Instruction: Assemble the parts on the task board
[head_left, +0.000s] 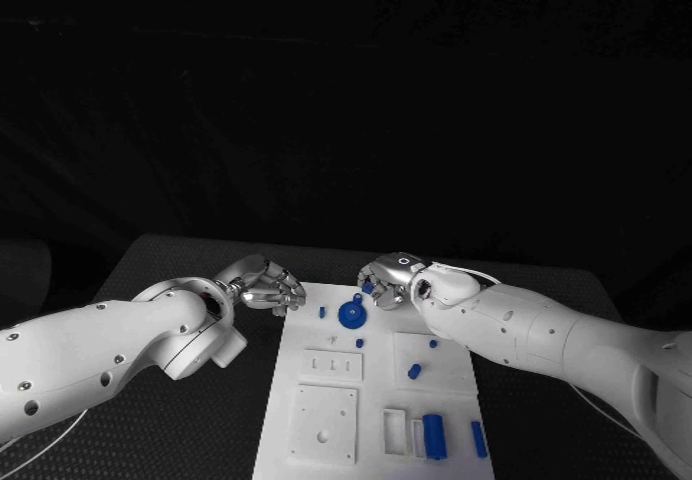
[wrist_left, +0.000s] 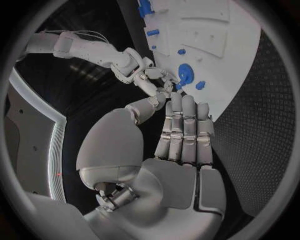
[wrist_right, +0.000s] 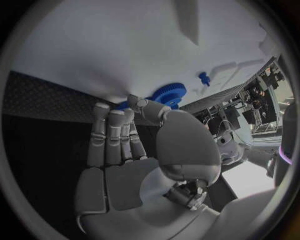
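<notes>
A: While the nearer end of the task board (head_left: 329, 425) waits with its blue cylinder (head_left: 433, 435) lying in a tray and a slim blue pin (head_left: 477, 438) just beside it, we look further up: a small blue peg (head_left: 414, 371) mid-board, then the blue gear (head_left: 352, 316) lying on the board near its far end.

B: And we've got the right hand (head_left: 392, 281) right there, just beyond that gear. From its wrist the fingers (wrist_right: 111, 131) lie straight, side by side, thumb bent across toward the gear's toothed rim. Is anything pinched? We cannot tell.

A: The left hand (head_left: 261, 284) hovers off the board's far left corner, over the table, fingers (wrist_left: 184, 125) curled together, holding nothing.

B: So we'd judge this the gear step. To do it well, we'd take the gear by its rim, keep it level, and let the left hand steady the board's edge, since a thin white plate could skate.

A: Underneath, a black table (head_left: 173, 410) with a dotted, grippy-looking texture. Beyond its far edge, plain darkness.
</notes>
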